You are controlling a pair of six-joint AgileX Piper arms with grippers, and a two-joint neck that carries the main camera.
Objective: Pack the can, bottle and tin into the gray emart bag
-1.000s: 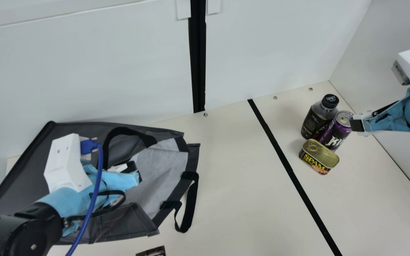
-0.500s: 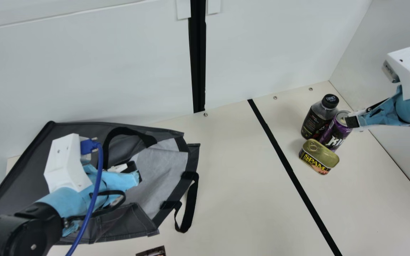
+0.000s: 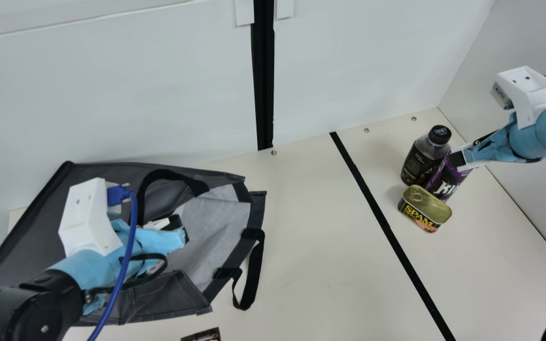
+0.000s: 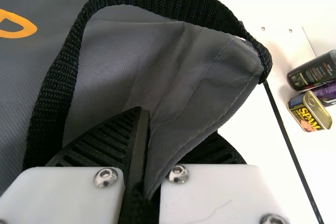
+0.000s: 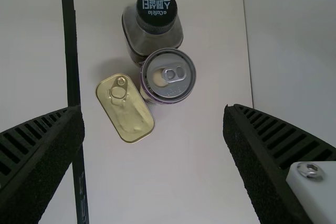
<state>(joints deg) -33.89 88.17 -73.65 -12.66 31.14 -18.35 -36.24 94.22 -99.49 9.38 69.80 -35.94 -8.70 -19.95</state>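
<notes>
At the left of the main view my left gripper (image 3: 182,228) is at the gray emart bag (image 3: 216,213), which lies with its mouth facing right. The left wrist view has my left gripper (image 4: 157,153) shut on a fold of the bag's fabric (image 4: 184,82). Over the purple can (image 3: 442,183) is my right gripper (image 3: 458,158), hiding the can's top from the neck camera. The dark bottle (image 3: 420,163) and the can stand upright, close together, with the gold-lidded tin (image 3: 424,208) beside them. Seen from its wrist, my right gripper (image 5: 153,109) is open, its fingers wide apart.
A black stripe (image 3: 386,229) crosses the table between bag and items. Black straps (image 3: 254,274) hang off the bag's mouth. White walls stand behind and at the right (image 3: 538,203), close to the items. A small dark box (image 3: 204,335) shows at the front edge.
My right gripper has moved left in the main view, from the can's right side to over its top. My left arm, the bag and the three items have kept still.
</notes>
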